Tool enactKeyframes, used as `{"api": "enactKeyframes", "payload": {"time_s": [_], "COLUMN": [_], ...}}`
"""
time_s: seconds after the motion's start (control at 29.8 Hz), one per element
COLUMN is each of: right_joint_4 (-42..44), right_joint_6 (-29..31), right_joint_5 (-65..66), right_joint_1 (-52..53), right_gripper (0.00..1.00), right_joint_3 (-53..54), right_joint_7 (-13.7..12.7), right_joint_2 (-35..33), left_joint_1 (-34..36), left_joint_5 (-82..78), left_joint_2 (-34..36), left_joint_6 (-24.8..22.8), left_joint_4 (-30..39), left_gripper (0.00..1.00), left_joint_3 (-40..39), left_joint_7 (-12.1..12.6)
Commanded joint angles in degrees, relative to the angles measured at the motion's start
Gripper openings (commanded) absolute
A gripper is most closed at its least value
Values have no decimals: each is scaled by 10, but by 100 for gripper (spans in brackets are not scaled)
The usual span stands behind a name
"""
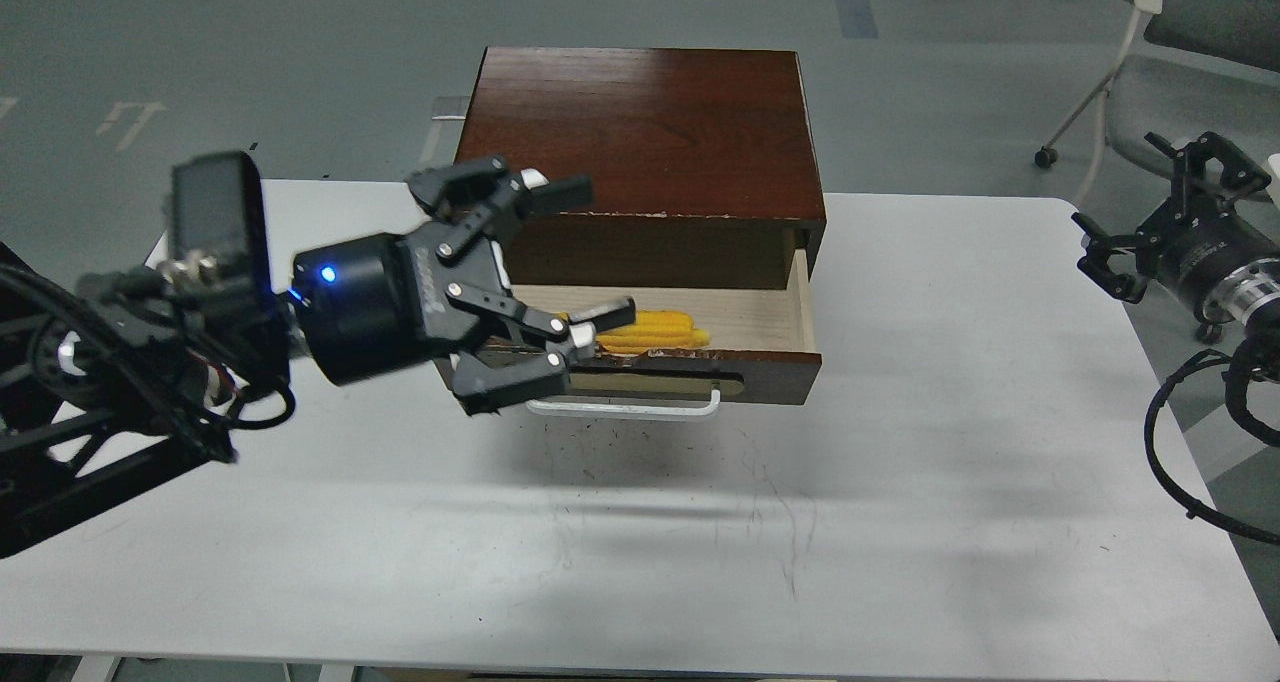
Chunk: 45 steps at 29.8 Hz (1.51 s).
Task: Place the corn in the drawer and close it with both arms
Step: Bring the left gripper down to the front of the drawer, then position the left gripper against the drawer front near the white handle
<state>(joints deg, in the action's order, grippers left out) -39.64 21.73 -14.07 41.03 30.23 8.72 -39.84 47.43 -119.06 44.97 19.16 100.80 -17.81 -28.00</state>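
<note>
Corn: your yellow cob (655, 329) lies on its side inside the open drawer, along the near edge; you can see its kernel rows.
Corn, hidden part: the left gripper covers its left end, so you cannot see the tip.
Drawer: the drawer (760, 374) is pulled out toward you; dark chipped wood front, pale wood floor and right wall, brass-coloured plate, white bar handle (650, 408).
Cabinet: the cabinet (650, 127) has a glossy reddish-brown flat top, scuffed along its near edge.
Left gripper: the left gripper (570, 262) is in front of the drawer's left half with fingers spread wide apart, holding nothing.
Right gripper: the right gripper (1150, 207) is well to the right, off the table edge; fingers apart, empty.
Surface: the white table (900, 522) is matt, with faint scratches near the middle.
Room: you have grey floor behind and a chair (1190, 32) at far right, cut off by the frame.
</note>
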Motion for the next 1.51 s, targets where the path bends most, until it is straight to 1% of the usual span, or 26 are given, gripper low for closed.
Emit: {"api": "enactKeyframes", "payload": {"time_s": [0.0,0.07,0.3,0.37,0.44,0.54,0.6,0.67,0.84,1.27,1.48], "right_joint_4": [5,4,6,6,6,6,5,6,6,6,6], "right_joint_6": [-28,-29,-29,-29,-29,-30,-30,-30,-32,-32,-32], "right_joint_5": [1,1,3,3,3,4,4,6,8,8,8], "right_joint_1": [12,13,11,10,11,12,12,11,10,5,5], "right_gripper": [94,95,95,95,95,95,95,95,95,95,95], "right_joint_3": [-1,-3,-7,-7,-7,-8,-8,-10,-25,-26,-26], "right_joint_7": [0,0,0,0,0,0,0,0,0,0,0], "right_joint_2": [6,6,6,6,9,15,17,21,24,24,24], "left_joint_1": [1,0,-2,-6,-9,-22,-39,-56,-56,-59,-86], "left_joint_5": [-59,-59,-59,-59,-59,-59,-59,-59,-59,-59,-59], "left_joint_2": [-25,-28,-33,-56,-60,-69,-89,-107,-120,-104,-103], "left_joint_6": [-47,-76,-83,-96,-101,-113,-127,-145,-149,-149,-156], "left_joint_4": [0,2,1,1,-1,-10,-23,-50,-105,-109,-110], "left_gripper": [0,0,0,0,0,0,0,0,0,0,0], "left_joint_3": [16,16,18,37,58,81,77,69,62,45,45], "left_joint_7": [0,0,0,0,0,0,0,0,0,0,0]}}
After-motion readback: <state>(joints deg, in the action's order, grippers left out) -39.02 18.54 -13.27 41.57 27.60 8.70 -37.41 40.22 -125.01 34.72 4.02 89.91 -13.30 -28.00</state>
